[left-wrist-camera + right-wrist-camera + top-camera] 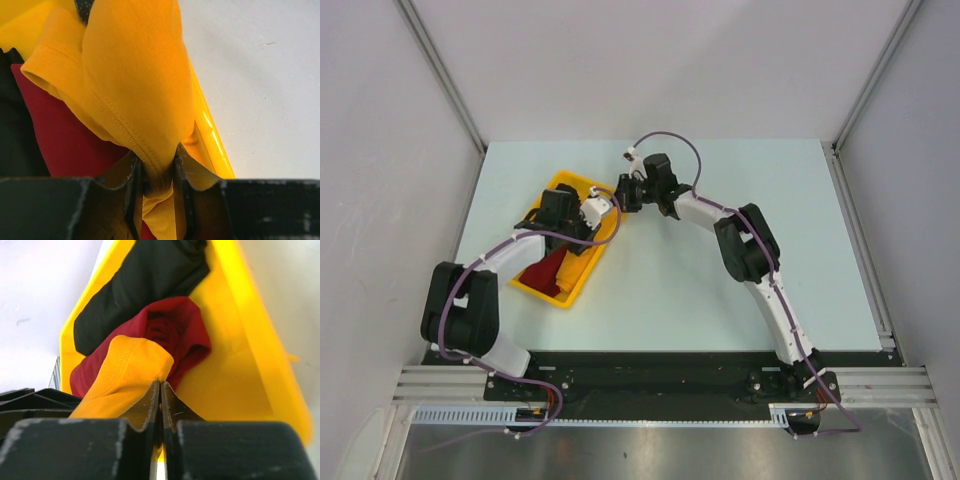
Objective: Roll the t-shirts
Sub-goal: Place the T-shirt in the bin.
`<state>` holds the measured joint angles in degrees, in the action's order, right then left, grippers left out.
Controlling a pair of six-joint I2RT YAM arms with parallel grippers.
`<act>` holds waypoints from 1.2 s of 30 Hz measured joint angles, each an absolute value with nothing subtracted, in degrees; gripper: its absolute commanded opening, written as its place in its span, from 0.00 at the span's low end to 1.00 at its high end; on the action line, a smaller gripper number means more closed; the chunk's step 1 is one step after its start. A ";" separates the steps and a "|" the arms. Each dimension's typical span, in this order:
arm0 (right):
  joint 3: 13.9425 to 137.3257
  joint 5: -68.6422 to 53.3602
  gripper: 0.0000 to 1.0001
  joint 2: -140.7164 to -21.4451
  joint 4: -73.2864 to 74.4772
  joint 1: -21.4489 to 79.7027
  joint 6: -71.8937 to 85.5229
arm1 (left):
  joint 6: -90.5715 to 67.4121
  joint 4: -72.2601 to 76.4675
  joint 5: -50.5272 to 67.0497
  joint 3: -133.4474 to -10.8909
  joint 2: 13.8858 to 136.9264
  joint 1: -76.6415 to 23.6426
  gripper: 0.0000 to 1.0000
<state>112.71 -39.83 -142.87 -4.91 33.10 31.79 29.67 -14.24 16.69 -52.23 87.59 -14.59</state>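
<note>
Mustard t-shirt in left fingers; red roll spiral right-wrist only

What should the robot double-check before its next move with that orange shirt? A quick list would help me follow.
1. Hold of the left gripper on the mustard t-shirt: ok, cloth pinched between its fingers.
2. Hold of the right gripper: none, shut and empty.
3. Shirt out of the yellow tray: not ok, it hangs over it.
4. The dark red t-shirt and black t-shirt left uncaught: cannot tell; red touches the mustard cloth.
5. Bare table beside the tray: ok.
</note>
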 measured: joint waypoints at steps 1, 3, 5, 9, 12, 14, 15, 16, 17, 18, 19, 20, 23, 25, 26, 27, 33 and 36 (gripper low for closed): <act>111.83 -38.94 0.00 -142.28 -4.86 33.06 32.29 | 29.47 -14.04 16.64 -52.23 87.83 -14.61 0.08; 110.19 -37.67 0.00 -140.97 -4.56 32.86 32.95 | 29.30 -13.74 16.64 -52.31 88.58 -14.61 0.08; 108.18 -36.21 0.00 -139.44 -4.56 32.51 34.20 | 28.91 -13.45 16.49 -52.80 89.65 -14.61 0.08; 106.94 -33.21 0.00 -138.30 -3.73 31.97 36.10 | 27.62 -12.99 16.25 -54.59 92.03 -14.37 0.11; 107.26 -31.29 0.00 -138.28 -2.70 31.86 37.32 | 26.02 -13.23 16.05 -56.71 94.13 -14.15 0.12; 108.27 -29.91 0.00 -138.28 -0.97 31.88 37.63 | 25.19 -13.52 15.97 -57.93 95.31 -14.11 0.14; 108.75 -29.32 0.00 -138.32 -0.25 31.88 37.76 | 24.71 -13.69 15.84 -58.46 95.77 -14.11 0.15; 109.43 -28.73 0.00 -138.32 0.86 31.90 37.98 | 24.36 -13.87 15.73 -58.92 96.16 -14.11 0.16; 110.06 -28.12 0.00 -138.32 1.67 31.90 38.04 | 23.86 -14.28 15.66 -59.66 96.73 -14.11 0.17; 110.65 -27.49 0.00 -138.32 2.39 31.92 38.19 | 23.42 -14.57 15.59 -60.23 97.14 -14.11 0.17; 111.09 -27.03 0.00 -138.32 2.96 31.92 38.46 | 22.87 -14.92 15.51 -60.99 97.69 -14.11 0.17; 111.50 -26.28 0.00 -138.32 3.38 31.92 38.70 | 22.41 -15.25 15.42 -61.71 98.21 -14.11 0.17; 112.75 -24.53 0.03 -138.43 5.26 31.92 39.31 | 20.80 -15.79 15.44 -62.81 99.00 -14.09 0.21; 113.36 -23.79 0.06 -138.65 5.98 31.97 39.70 | 19.51 -15.90 15.40 -62.87 99.04 -14.04 0.21; 113.82 -23.31 0.08 -138.87 6.33 31.99 40.07 | 18.90 -16.19 15.46 -63.07 99.15 -13.91 0.21; 114.08 -22.90 0.09 -139.00 6.37 32.01 40.34 | 18.06 -16.47 15.44 -63.29 99.39 -13.80 0.21; 114.13 -20.23 0.09 -139.06 7.01 31.81 41.08 | 14.96 -18.39 15.27 -64.42 100.86 -12.27 0.25; 114.13 -19.55 0.10 -139.06 7.11 31.40 41.60 | 13.61 -19.57 15.27 -65.54 101.65 -11.88 0.28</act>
<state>114.13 -19.55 -139.06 7.11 31.40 41.60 13.61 -19.57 15.27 -65.54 101.65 -11.88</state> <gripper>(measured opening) 0.090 0.274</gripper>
